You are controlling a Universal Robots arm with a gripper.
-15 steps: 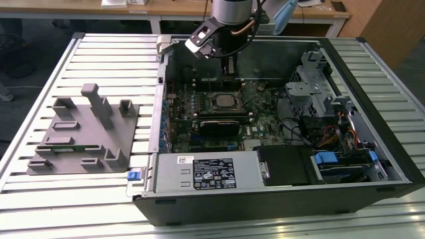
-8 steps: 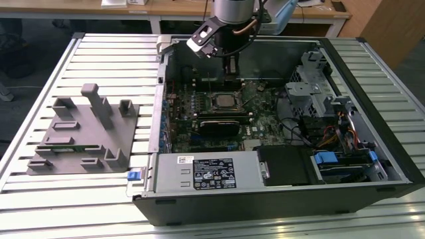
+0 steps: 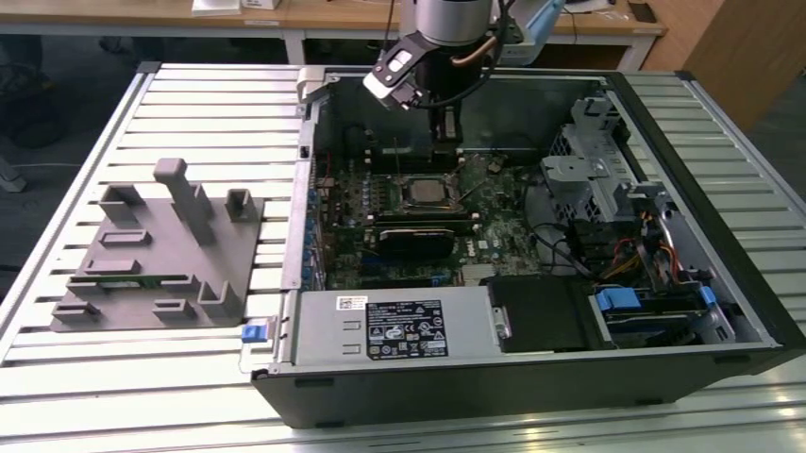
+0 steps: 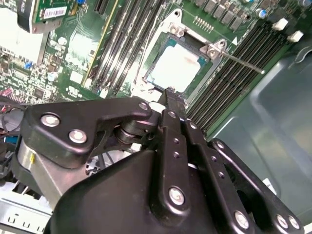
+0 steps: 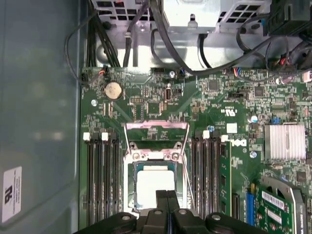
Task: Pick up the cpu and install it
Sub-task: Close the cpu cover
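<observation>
Jaws clenched, empty; gripper just above cpu lying in open socket. Best kept plumb, clear of lever, no sideways drag across it.

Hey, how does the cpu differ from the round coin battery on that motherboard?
The cpu is square; the coin battery is round. The cpu is clearly larger than the battery. The cpu lies in the socket between the memory slots, while the battery sits on open board nearer the case wall. Both are flat and silvery.
</observation>
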